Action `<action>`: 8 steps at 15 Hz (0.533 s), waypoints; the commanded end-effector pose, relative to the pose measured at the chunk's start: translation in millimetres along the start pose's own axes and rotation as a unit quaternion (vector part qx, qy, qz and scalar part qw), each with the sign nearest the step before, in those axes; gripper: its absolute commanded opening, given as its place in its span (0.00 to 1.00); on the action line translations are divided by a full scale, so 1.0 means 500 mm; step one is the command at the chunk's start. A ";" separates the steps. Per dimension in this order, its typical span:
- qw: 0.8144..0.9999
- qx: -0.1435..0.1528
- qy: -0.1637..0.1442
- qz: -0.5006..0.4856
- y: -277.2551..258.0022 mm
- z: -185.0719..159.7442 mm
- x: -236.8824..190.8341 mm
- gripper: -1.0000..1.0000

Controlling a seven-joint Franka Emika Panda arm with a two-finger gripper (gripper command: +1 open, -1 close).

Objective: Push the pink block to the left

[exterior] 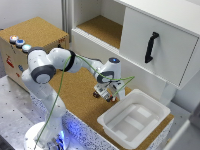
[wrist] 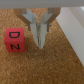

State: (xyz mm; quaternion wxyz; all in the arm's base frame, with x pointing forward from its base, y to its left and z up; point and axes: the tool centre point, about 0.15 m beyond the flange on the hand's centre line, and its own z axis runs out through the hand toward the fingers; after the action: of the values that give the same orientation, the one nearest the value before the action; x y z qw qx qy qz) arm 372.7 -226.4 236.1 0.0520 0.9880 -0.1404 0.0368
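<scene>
In the wrist view the claw [wrist: 40, 41] hung low over the cork table [wrist: 60, 65] with its two fingers [wrist: 43, 34] pressed together at the tips, no gap showing between them, and nothing was gripped. The block [wrist: 16, 41] sat on the cork beside the fingertips, with a dark letter on the face turned to the camera. The fingertips did not touch the block's side but stood clearly off it, with cork showing between.

In the exterior view the claw [exterior: 104, 94] pointed down at the table [exterior: 75, 100], next to the bin [exterior: 134, 120], on the side of the bin toward the exterior view's left. The block itself was not visible there, being hidden or too small under the claw. A green cable [exterior: 62, 85] ran from the wrist along the arm. Beyond the bin stood a white cabinet with a black handle [exterior: 151, 47]. Well away from the bin, a box carried three buttons [exterior: 20, 43].
</scene>
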 end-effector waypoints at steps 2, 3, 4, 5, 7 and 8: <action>1.000 0.024 -0.014 -0.007 -0.028 0.048 0.045 0.00; 1.000 0.023 -0.014 -0.009 -0.038 0.048 0.047 0.00; 1.000 0.022 -0.014 -0.011 -0.048 0.048 0.048 0.00; 1.000 0.022 -0.014 -0.011 -0.057 0.049 0.052 0.00; 1.000 0.017 -0.013 -0.013 -0.067 0.053 0.056 0.00; 1.000 0.015 -0.013 -0.016 -0.071 0.053 0.059 0.00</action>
State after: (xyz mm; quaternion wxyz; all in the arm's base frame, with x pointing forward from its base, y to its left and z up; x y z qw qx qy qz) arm 389.3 -210.2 219.5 0.0442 0.9899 -0.1287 0.0388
